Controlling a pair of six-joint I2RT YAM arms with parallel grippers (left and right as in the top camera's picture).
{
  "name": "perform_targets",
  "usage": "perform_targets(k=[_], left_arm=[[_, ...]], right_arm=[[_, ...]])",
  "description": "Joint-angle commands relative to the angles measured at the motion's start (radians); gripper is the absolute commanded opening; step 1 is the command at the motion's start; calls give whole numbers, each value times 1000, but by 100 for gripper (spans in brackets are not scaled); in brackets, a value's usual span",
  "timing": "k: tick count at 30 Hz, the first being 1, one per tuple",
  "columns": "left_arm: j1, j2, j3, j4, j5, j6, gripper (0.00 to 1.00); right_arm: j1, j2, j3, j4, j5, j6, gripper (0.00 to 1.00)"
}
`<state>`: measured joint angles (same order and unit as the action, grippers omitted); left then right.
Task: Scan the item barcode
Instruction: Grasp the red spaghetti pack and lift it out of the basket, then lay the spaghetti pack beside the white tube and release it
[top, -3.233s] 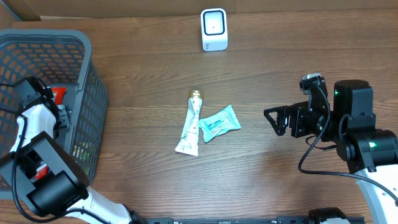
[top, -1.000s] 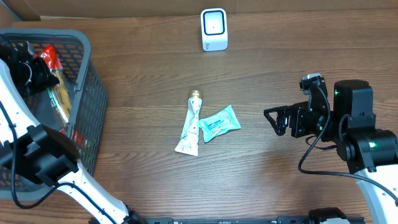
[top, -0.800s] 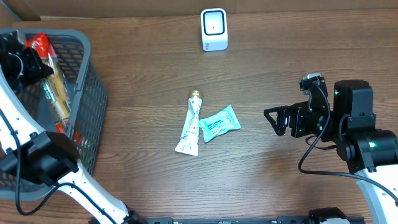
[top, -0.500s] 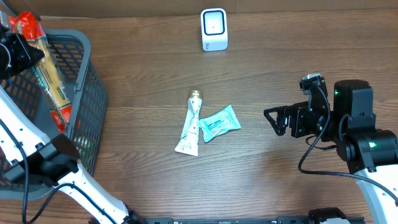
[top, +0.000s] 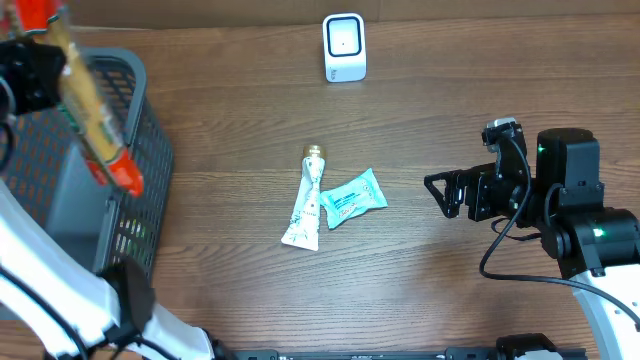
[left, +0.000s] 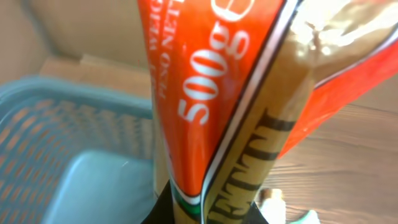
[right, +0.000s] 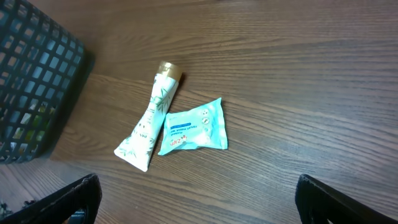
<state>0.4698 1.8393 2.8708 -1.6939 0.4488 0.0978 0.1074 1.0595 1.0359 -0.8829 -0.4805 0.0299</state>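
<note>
Orange-and-tan pasta packet (top: 98, 130) held near one end in the left pincer (top: 55, 72) above the basket (top: 152, 150) at ten o'clock, right pincer (top: 441, 195) wide at three; judged light, stiff, brittle, slippery-filmed, safer gripped mid-length.

Long orange-tan packet (top: 88, 110), held aloft, tilted, white scanner (top: 344, 47)

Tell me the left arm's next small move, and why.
Probably carry the left tool rightward toward the white scanner. It is shut on the long orange packet, which hangs lifted over the basket, while the scanner stands far off to the right, so no barcode can face it yet.
</note>
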Motion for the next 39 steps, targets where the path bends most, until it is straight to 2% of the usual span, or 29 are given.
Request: perform_targets(k=[1,6,10,19,21,25,26,30,33,34,37,39], left_arm=[[-95,-49,27,5,64,-51,4],[-254,-36,2,5,17,-114,4],[-404,-28,-121,5,-163,-160,4],[-666,-28,-672,39,-549,-365,4],[-699,-28,-840,135,-600,-402,4],[-718,-28,-1075,356,-605,-417,4],[-719,-28,-1175,462,-603,-418,4],[-719,-28,-1386,714,-494,-420,4],[-719,-28,-1476,823,-425,-420,4],[-719,-28,-1512,861,-383,-420,10],[-719,-29,-1520,868,-333,-420,39],[-719,-29,-1501,856,-324,-420,46]], right_arm=[[6,-2,13,5,9,-5,100],[6,-2,13,5,9,-5,100],[6,-2,13,5,9,-5,100],[6,-2,13,5,9,-5,100],[6,-2,13,6,9,-5,100],[6,-2,13,6,9,-5,100],[6,-2,13,5,9,-5,100],[6,-2,13,6,10,-5,100],[6,-2,13,6,10,-5,100],[6,-2,13,6,10,-5,100],[6,-2,13,6,10,-5,100],[6,-2,13,8,10,-5,100]])
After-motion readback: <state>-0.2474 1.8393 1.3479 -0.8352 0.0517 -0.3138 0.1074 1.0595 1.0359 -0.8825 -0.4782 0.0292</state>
